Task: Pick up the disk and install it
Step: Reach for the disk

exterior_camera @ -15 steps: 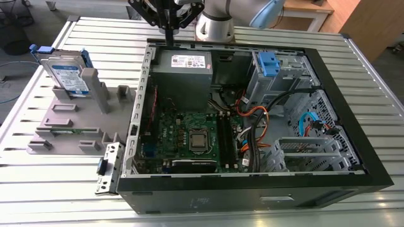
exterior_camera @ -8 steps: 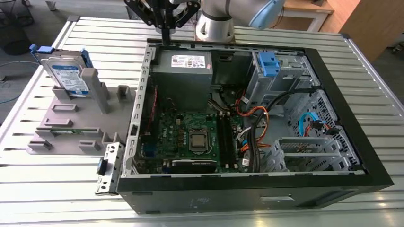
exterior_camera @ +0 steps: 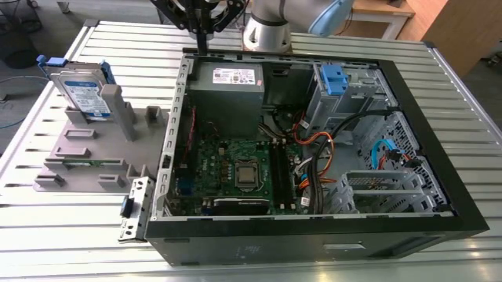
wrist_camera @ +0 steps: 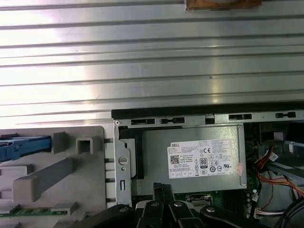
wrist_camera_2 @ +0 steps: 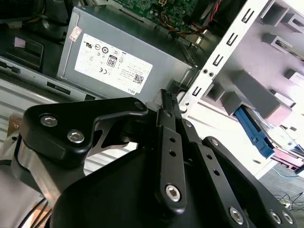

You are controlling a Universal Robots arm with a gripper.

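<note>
The one gripper (exterior_camera: 201,47) hangs just above the rim of the open computer case (exterior_camera: 314,238), at the corner that holds the power supply (exterior_camera: 227,88). Its two fingers (wrist_camera_2: 166,102) are pressed together with nothing between them. There is one power supply, a grey box with one white sticker, directly below the fingertips and inside the case. Further inside lie one green motherboard (exterior_camera: 235,164) and one blue latch (exterior_camera: 333,79) on the drive bay. Outside the case, on the exterior view's left, one grey fixture (exterior_camera: 86,153) rests on the slatted metal table (exterior_camera: 117,47). The one disk (exterior_camera: 84,94) stands on edge in this fixture, well apart from the gripper and not yet in the case. The exterior view shows the disk's blue-and-white label and the whole case interior. In both wrist views the sticker side of the power supply sits close under the black linkage, and the disk appears as a blue rail beside the case wall.
</note>
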